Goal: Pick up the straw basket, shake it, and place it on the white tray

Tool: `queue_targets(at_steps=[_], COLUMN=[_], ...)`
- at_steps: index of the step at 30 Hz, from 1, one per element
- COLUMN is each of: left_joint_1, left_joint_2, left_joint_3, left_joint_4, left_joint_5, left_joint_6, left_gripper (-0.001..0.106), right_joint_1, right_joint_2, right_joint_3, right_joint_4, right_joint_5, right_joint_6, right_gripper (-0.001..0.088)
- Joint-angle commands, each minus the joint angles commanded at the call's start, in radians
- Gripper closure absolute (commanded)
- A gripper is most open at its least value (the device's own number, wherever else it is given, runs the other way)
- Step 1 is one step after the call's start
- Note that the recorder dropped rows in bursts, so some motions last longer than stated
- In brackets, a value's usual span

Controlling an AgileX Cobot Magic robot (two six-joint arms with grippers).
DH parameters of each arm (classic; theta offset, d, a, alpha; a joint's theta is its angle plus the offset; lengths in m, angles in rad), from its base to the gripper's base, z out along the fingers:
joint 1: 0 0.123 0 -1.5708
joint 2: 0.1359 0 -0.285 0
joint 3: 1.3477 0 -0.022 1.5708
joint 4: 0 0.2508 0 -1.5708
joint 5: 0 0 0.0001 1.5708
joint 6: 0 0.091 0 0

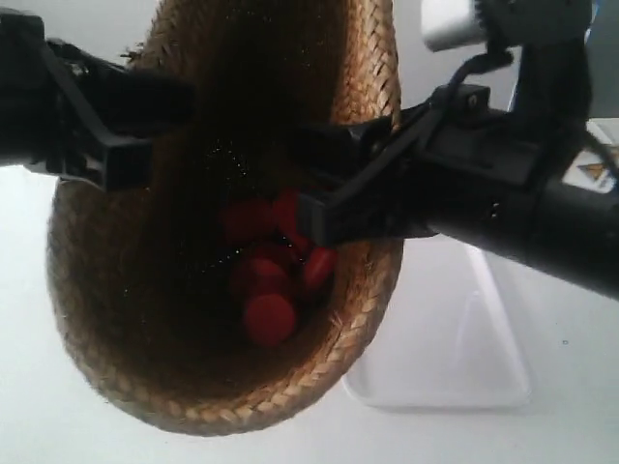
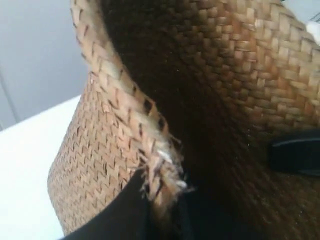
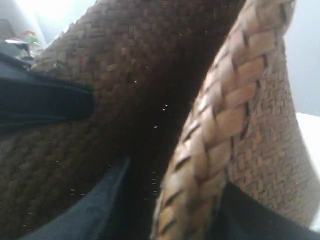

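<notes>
The straw basket [image 1: 126,319] hangs in the air close to the exterior camera, tilted so its dark inside shows. Several red round pieces [image 1: 269,319] lie in its bottom. The arm at the exterior view's left has its gripper [image 1: 155,130] clamped on the braided rim. On the opposite rim sits the gripper [image 1: 311,184] of the arm at the exterior view's right. In the left wrist view my left gripper [image 2: 162,212] is shut on the frayed rim [image 2: 150,135]. My right gripper [image 3: 192,212] pinches the rim [image 3: 225,120] too. The white tray [image 1: 484,382] lies below, at the right.
A white tabletop [image 1: 580,425] spreads under the basket and round the tray. The right arm's black body [image 1: 522,193] crosses above the tray. In each wrist view the other gripper's dark finger [image 2: 295,152] [image 3: 45,100] shows at the basket's far side.
</notes>
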Motion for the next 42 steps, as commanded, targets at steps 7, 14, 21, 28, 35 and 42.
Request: queue_targets(at_steps=[7, 14, 21, 28, 35, 42], left_joint_1=[0.0, 0.0, 0.0, -0.004, -0.007, -0.015], left_joint_2=[0.103, 0.116, 0.058, 0.121, 0.112, 0.151], left_joint_3=[0.043, 0.067, -0.069, -0.049, -0.055, -0.004], left_joint_4=[0.007, 0.055, 0.049, 0.067, 0.1, 0.151], left_joint_5=[0.022, -0.067, 0.091, 0.128, 0.105, 0.107], left_joint_6=[-0.105, -0.097, -0.116, -0.229, -0.258, -0.325], left_gripper=[0.105, 0.105, 0.105, 0.105, 0.105, 0.105], right_joint_1=[-0.006, -0.003, 0.01, 0.009, -0.011, -0.019], right_joint_2=[0.098, 0.07, 0.007, 0.077, 0.072, 0.143], right_joint_3=[0.056, 0.09, -0.019, 0.006, 0.011, 0.06], right_joint_4=[0.002, 0.005, 0.024, 0.071, 0.029, 0.059], right_joint_5=[-0.095, -0.169, 0.081, 0.056, 0.01, 0.033], right_joint_6=[-0.056, -0.078, -0.085, -0.066, -0.103, -0.114], right_gripper=[0.0868, 0.0868, 0.0868, 0.0868, 0.0868, 0.0868])
